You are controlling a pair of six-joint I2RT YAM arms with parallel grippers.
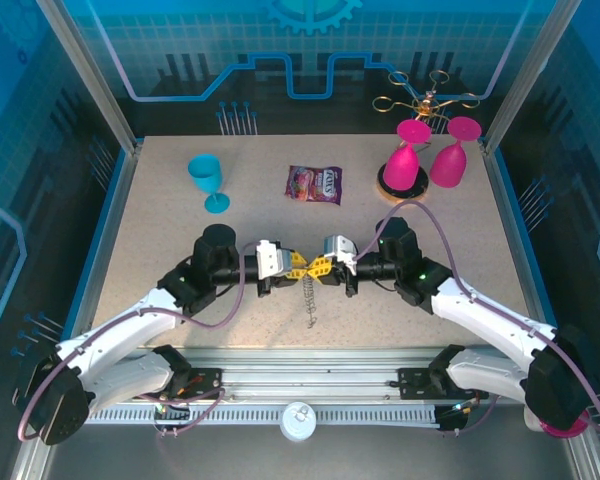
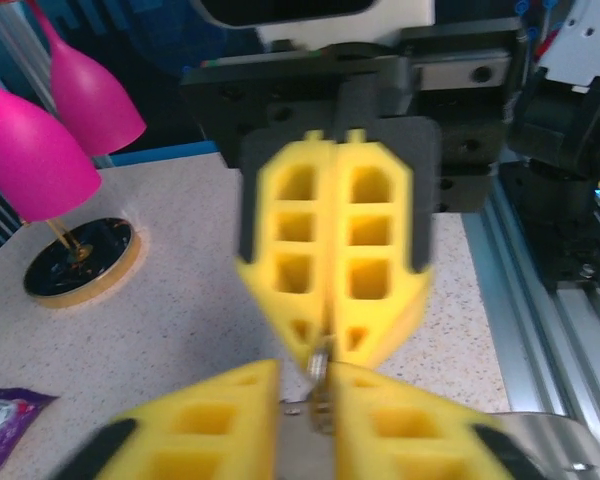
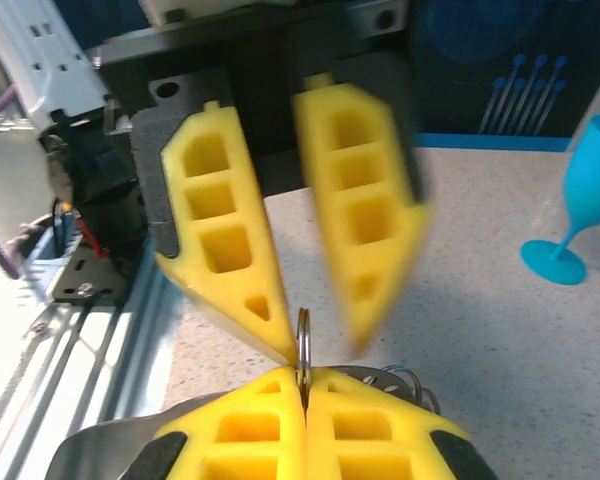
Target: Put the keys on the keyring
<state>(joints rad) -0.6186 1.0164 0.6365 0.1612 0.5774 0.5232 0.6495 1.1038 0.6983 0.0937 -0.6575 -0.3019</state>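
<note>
Honestly, the sketchy bit is how little metal is actually being held. The right gripper (image 1: 321, 266) has its yellow pads (image 3: 245, 430) pressed flat together on the edge of a thin metal loop (image 3: 303, 345), which I take to be the top of the keyring (image 1: 309, 300). From above, the metal coil dangles straight down from where the two grippers meet, mid-table, near the front edge. The left gripper (image 1: 298, 265) sits nose to nose with it, its fingers (image 3: 355, 220) apart with a clear gap, so it isn't gripping anything. Whether the key is somewhere in that pinch, I can't tell. My worry is that the loop sits right at the pad tips, so any nudge from the left fingers closing off-centre could twist it or pop it out, and the whole coil would slump onto the table (image 1: 180, 230). The left fingers also look blurred in the right wrist view, and with the tips this close they could clip each other. The floppy coil swinging won't help alignment either.
</note>
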